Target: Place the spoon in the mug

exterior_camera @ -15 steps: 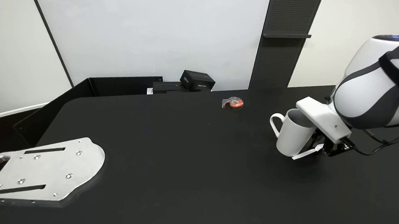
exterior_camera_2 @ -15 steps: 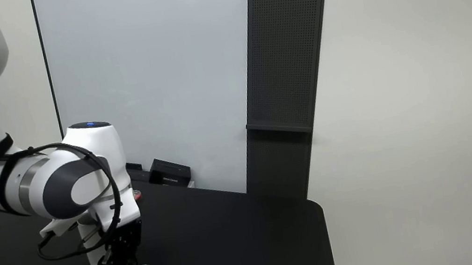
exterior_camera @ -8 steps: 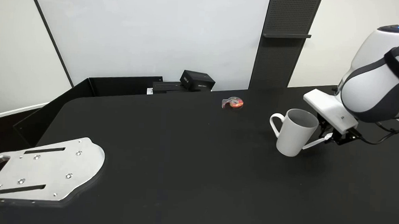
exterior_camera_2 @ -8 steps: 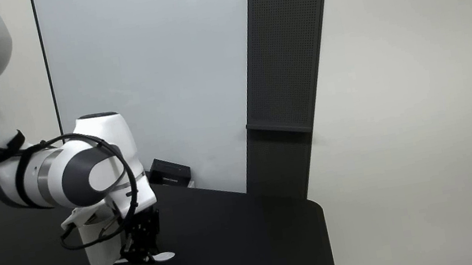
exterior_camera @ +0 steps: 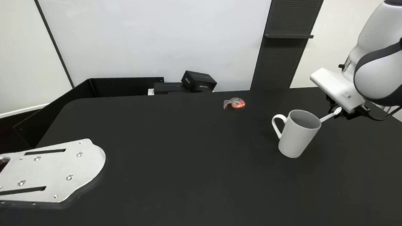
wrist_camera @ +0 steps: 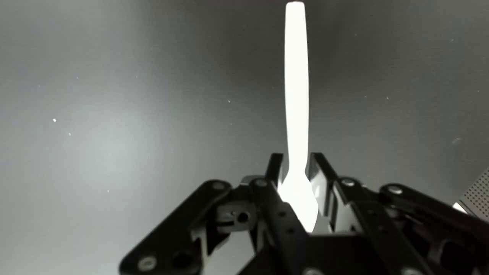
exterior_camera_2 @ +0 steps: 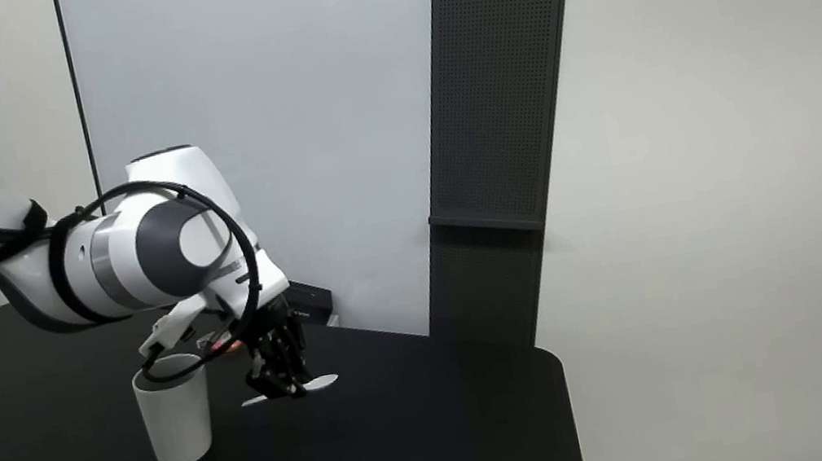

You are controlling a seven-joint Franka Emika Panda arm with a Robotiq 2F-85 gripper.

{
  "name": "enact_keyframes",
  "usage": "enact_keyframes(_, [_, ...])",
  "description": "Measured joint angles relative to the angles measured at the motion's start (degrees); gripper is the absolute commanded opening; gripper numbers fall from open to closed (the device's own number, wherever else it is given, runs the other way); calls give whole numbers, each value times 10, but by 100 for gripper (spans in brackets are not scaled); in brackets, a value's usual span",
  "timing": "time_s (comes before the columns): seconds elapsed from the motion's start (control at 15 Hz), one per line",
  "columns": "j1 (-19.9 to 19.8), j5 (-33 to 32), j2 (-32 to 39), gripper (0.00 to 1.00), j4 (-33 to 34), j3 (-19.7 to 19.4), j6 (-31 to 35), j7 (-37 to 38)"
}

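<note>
The white mug stands upright on the black table, its loop handle facing away from the gripper. It also shows in an exterior view, partly behind the arm's cable at the rim. My gripper is shut on the white spoon near where handle meets bowl. The handle points out ahead of the fingers; the bowl lies between them. In an exterior view the gripper and spoon are raised above the table beside the mug, the handle end pointing toward it with a gap. The spoon is roughly level.
A tape dispenser lies on the table behind the mug. A flat grey metal plate lies at the table's left edge. A black box sits past the back edge by the whiteboard.
The gripper has risen from near the table and moved away from the mug, carrying the spoon with it. The mug has not moved and its rim is uncovered.
</note>
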Motion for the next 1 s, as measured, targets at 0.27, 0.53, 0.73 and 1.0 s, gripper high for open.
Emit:
enact_keyframes(0.27, [73,-87,-16,6,3,-78,-7,47])
enact_keyframes(0.53, [151,-170,-40,6,7,-151,-38,94])
enact_keyframes(0.73, [197,-227,-58,6,7,-184,-69,129])
enact_keyframes(1.0, [231,-299,-73,6,7,-192,-101,175])
